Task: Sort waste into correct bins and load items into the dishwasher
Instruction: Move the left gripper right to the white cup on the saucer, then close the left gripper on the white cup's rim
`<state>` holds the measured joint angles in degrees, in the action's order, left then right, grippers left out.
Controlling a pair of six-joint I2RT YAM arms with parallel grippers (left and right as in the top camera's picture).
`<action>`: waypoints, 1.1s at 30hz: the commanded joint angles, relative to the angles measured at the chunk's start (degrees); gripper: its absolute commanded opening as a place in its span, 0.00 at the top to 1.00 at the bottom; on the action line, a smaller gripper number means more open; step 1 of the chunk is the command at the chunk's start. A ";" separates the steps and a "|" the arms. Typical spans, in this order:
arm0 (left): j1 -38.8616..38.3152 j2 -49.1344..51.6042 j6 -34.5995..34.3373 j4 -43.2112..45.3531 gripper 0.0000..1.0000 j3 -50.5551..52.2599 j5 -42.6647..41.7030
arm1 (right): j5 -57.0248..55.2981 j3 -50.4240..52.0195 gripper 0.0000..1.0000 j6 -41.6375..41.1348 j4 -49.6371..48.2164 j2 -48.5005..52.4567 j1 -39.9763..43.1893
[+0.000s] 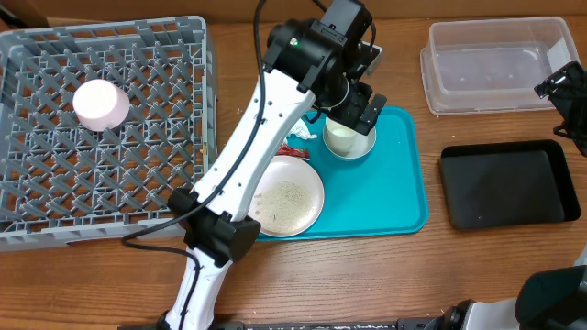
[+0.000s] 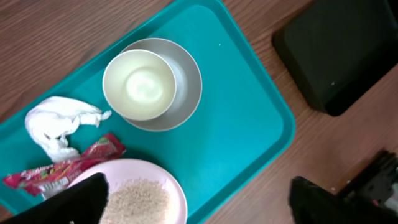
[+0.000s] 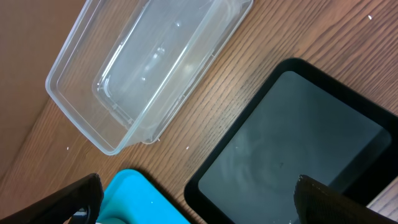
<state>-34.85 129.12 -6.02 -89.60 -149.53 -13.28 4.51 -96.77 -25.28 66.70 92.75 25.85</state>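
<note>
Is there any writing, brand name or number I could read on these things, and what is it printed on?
No text here is legible.
Red snack wrapper: pale lettering along one edge, too blurred to read.
Clear tub, black tray, teal tray, dish rack: no writing visible.

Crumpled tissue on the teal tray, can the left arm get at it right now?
Probably yes. The left gripper hangs open above the tray, and the tissue lies uncovered beside the red wrapper, nothing on it.
</note>
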 commanded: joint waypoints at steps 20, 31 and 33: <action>-5.79 15.93 -0.33 5.84 0.55 0.92 6.25 | 0.02 -0.74 0.00 -0.20 -0.15 -0.11 0.04; -6.40 17.40 -3.87 6.27 0.63 0.87 14.73 | 0.02 -0.74 0.00 -0.20 -0.15 -0.11 0.04; -6.49 17.33 -4.63 5.92 0.64 0.79 14.08 | 0.02 -0.74 0.00 -0.20 -0.15 -0.11 0.04</action>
<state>-41.60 145.95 -9.10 -83.48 -148.73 -0.71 4.54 -96.77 -25.28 66.67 92.75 25.85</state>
